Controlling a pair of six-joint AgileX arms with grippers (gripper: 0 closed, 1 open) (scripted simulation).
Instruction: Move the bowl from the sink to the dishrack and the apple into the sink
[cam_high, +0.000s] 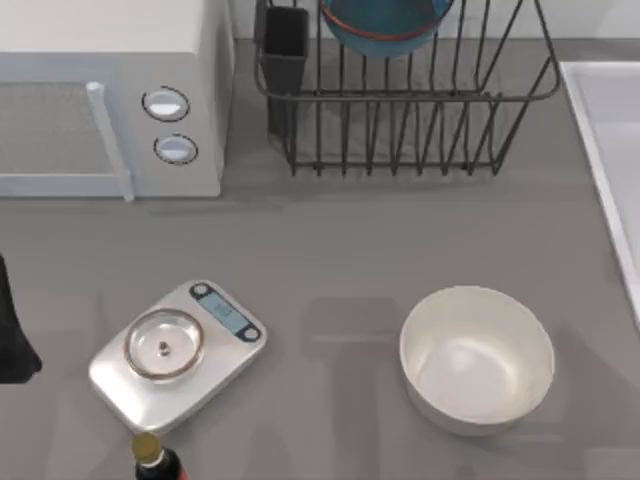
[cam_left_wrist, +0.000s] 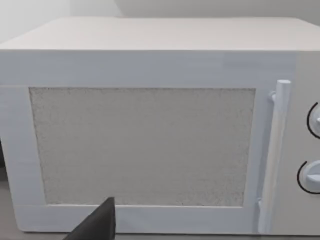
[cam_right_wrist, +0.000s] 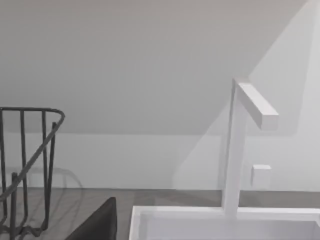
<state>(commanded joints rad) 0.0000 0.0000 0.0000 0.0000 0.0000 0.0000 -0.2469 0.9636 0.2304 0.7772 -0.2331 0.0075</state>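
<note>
— Where's the bowl (cam_high: 385, 25)?

— I see it sitting in the dishrack (cam_high: 420, 120) at the back of the table, beside the cutlery cup (cam_high: 285, 45). The sink (cam_high: 610, 150) runs along the right edge.

— And the grippers?

— My left arm (cam_high: 12, 330) sits at the left edge, facing the microwave (cam_left_wrist: 150, 125). My right wrist camera looks at the sink's rim (cam_right_wrist: 200, 215) and faucet (cam_right_wrist: 240, 145). Whether either gripper is wide or closed, I cannot tell.
</note>
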